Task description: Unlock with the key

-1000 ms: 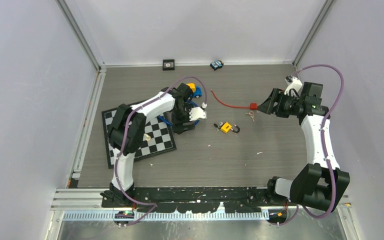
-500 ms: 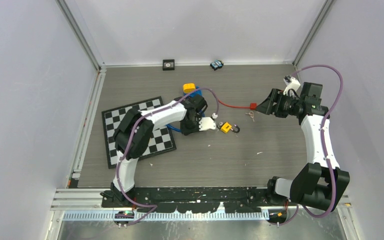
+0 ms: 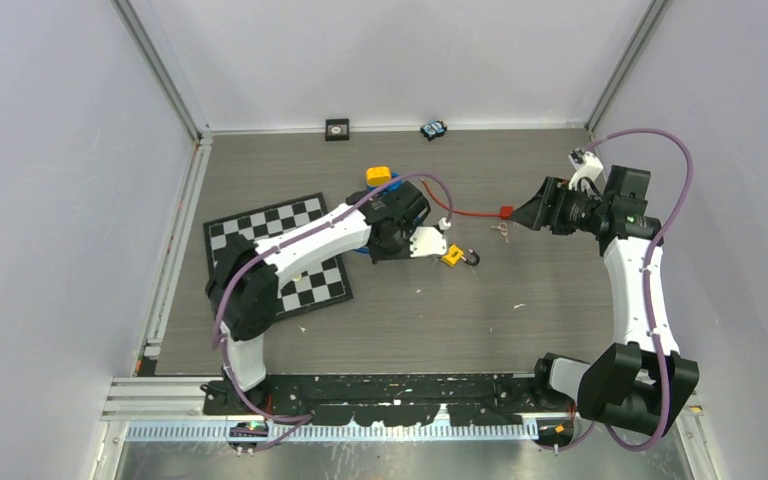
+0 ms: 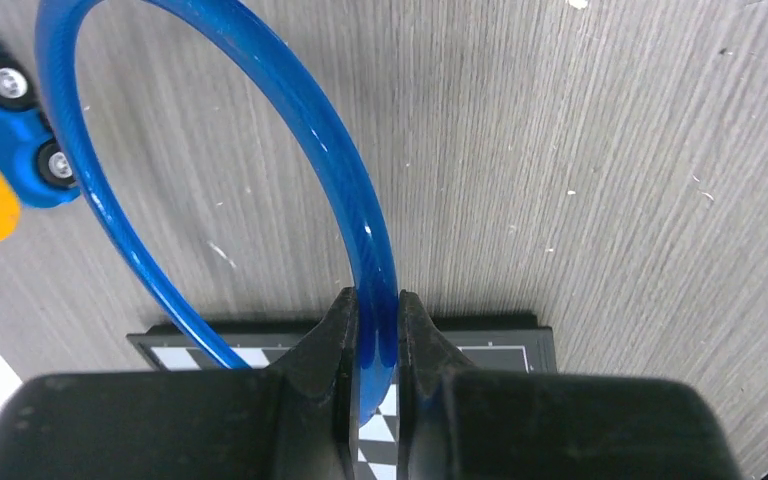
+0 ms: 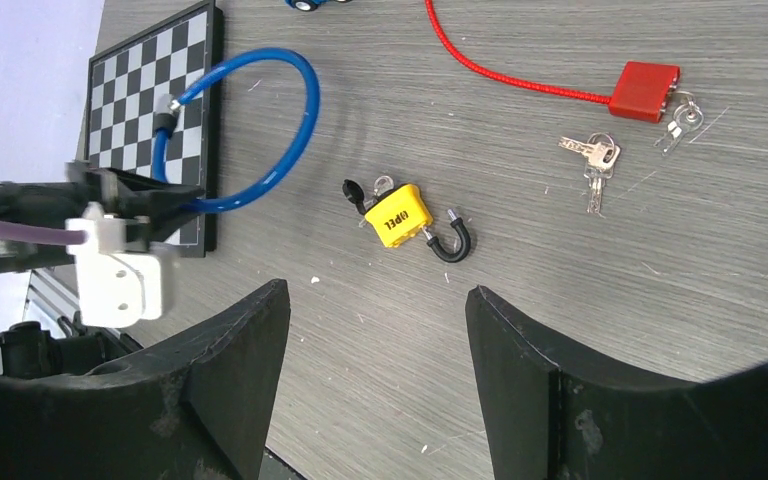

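Padlock (image 5: pixel 398 216), yellow, is lying in the middle of the tabletop (image 5: pixel 580 300), while the left gripper (image 4: pixel 375 310) just beside it is clamping tight on a blue ring (image 4: pixel 340 170) by the chessboard (image 5: pixel 140 90). Farther back toward the right edge, keys (image 5: pixel 592 155) are resting near a red lock (image 5: pixel 646 88); the right gripper (image 5: pixel 375 300) is hovering there wide open, holding nothing.

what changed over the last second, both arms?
The left gripper closed on the blue cable loop and swung right with it, toward the yellow padlock. The right gripper stayed open, hovering near the keys. The padlock, keys and red cable lock did not move.
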You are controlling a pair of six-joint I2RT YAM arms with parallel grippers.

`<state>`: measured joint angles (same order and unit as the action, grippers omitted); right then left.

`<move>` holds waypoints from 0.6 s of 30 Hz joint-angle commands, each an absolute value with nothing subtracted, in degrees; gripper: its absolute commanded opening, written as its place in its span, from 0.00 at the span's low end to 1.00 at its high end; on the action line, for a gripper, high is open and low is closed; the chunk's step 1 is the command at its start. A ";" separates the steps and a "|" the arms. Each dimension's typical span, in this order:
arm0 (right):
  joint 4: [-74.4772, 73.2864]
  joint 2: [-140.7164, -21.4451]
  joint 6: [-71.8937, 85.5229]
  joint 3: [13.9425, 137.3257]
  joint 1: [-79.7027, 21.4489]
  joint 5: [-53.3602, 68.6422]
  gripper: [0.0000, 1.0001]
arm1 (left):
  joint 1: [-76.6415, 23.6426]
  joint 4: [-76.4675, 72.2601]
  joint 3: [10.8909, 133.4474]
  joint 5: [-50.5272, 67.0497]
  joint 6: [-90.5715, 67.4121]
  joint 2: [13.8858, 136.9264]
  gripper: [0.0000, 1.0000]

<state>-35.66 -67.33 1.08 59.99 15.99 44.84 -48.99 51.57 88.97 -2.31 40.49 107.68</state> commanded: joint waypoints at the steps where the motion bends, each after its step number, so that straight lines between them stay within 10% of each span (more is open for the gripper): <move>1: -35.17 -67.20 0.26 60.82 16.26 46.04 0.70 | -49.12 54.95 92.57 -2.27 38.81 101.82 0.00; 18: -36.14 -67.94 -2.25 60.39 16.28 47.03 0.70 | -59.85 55.31 89.98 -5.59 29.84 103.52 0.00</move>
<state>-35.75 -67.64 -0.19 59.99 15.99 45.19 -57.36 55.88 92.01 -1.39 32.12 103.74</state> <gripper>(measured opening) 0.700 0.108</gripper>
